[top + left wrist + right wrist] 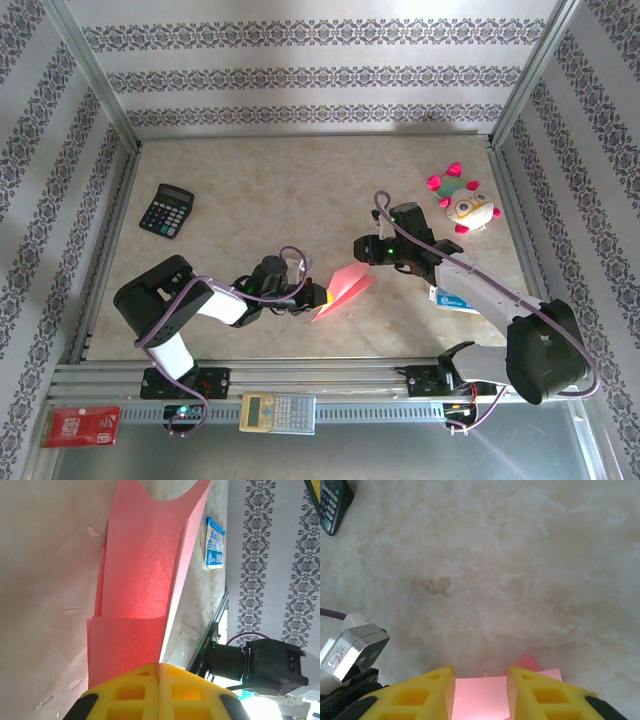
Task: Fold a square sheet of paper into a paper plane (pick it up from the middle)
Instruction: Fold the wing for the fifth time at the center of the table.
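Left gripper (158, 666) jaws pinched tight on paper (142, 570) edge, folded sheet stretching ahead of them. Right gripper (481, 680) jaws part-open, paper showing in gap; contact unclear.

Robot test cell, lab setting. The table (300, 180) is boxed on three sides by panels (310, 70) printed with striped wallpaper, and these are held in bare aluminium posts (92, 70). A slotted aluminium rail (350, 385) is run along the near edge. The left arm (180, 300) and right arm (500, 290) are bolted to it side by side, with purple cables (296, 253) left exposed. Moulded yellow fingers are fitted to the left pincer (158, 670) and right pincer (481, 672). Unrelated props are scattered about: a black calculator (166, 210), a plush toy (462, 205), a grey calculator (278, 412) and a red card (83, 426).
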